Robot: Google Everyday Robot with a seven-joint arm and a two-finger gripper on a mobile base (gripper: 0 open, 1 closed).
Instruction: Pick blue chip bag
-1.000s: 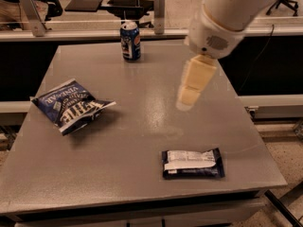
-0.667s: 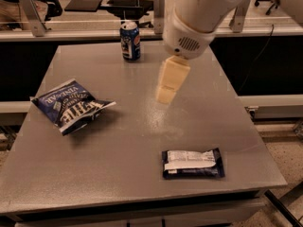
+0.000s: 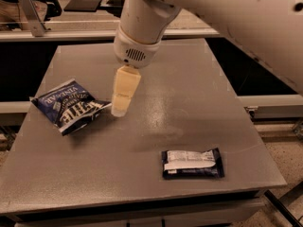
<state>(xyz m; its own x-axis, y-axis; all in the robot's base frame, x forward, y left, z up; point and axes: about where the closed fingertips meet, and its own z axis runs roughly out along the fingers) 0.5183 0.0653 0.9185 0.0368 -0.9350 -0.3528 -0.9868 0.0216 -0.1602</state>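
Note:
The blue chip bag point(image 3: 69, 106) lies crumpled on the left side of the grey table point(image 3: 189, 93), its white "VINEGAR" lettering facing up. My gripper point(image 3: 122, 98) hangs from the white arm above the table, just to the right of the bag's right corner and close to it. Its cream-coloured fingers point down and to the left. It holds nothing that I can see.
A flat dark bar wrapper with a white label point(image 3: 191, 163) lies near the table's front right. The big white arm fills the upper right of the view and hides the middle of the back edge of the table. A shelf edge runs behind the table.
The arm has swung left across the table, bringing the gripper from right of centre to just beside the chip bag. The soda can at the back is now hidden behind the arm.

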